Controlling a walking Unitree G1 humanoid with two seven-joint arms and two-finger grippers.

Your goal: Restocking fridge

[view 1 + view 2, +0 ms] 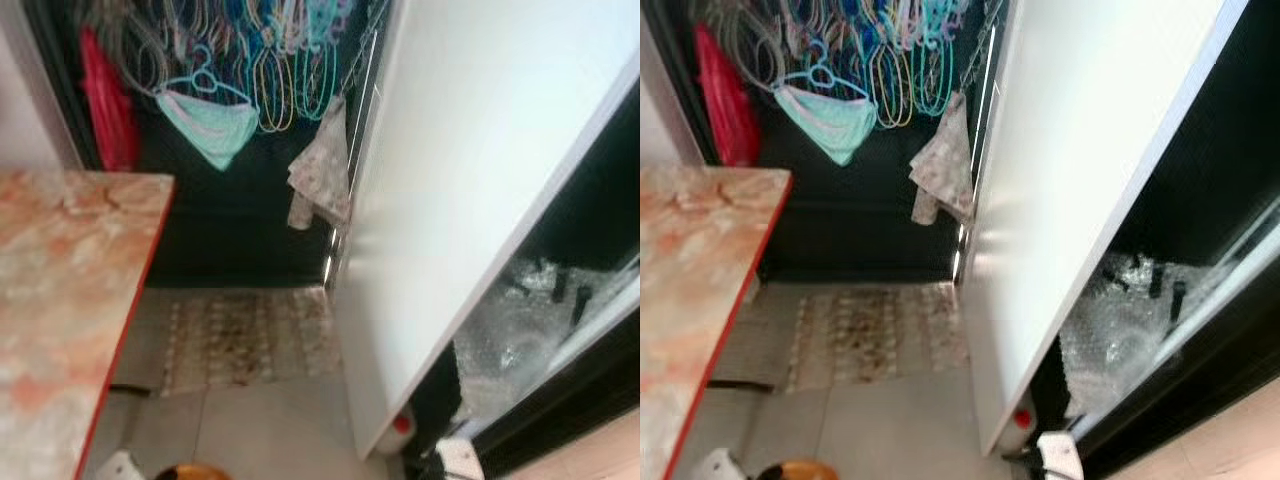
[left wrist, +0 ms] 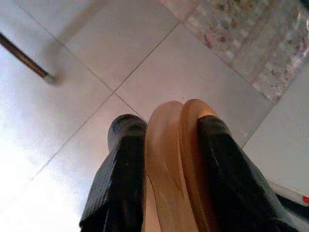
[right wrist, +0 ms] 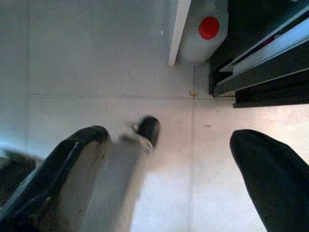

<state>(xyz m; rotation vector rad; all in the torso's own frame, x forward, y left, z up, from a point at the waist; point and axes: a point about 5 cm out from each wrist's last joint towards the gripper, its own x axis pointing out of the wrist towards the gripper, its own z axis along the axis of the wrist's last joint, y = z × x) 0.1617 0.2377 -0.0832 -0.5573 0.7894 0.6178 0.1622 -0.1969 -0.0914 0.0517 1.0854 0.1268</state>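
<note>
Left gripper (image 2: 166, 159) clamps a tan curved object (image 2: 176, 164) over tiled floor (image 2: 120, 58); right gripper (image 3: 169, 159) gapes wide.

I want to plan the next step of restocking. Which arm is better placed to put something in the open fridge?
Probably the left: the left gripper is already shut on a tan rounded item. The right gripper is open, holding nothing, though the fridge stands on the robot's right.

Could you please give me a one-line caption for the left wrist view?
Left gripper clamps a tan rounded object above the tiled floor.
</note>
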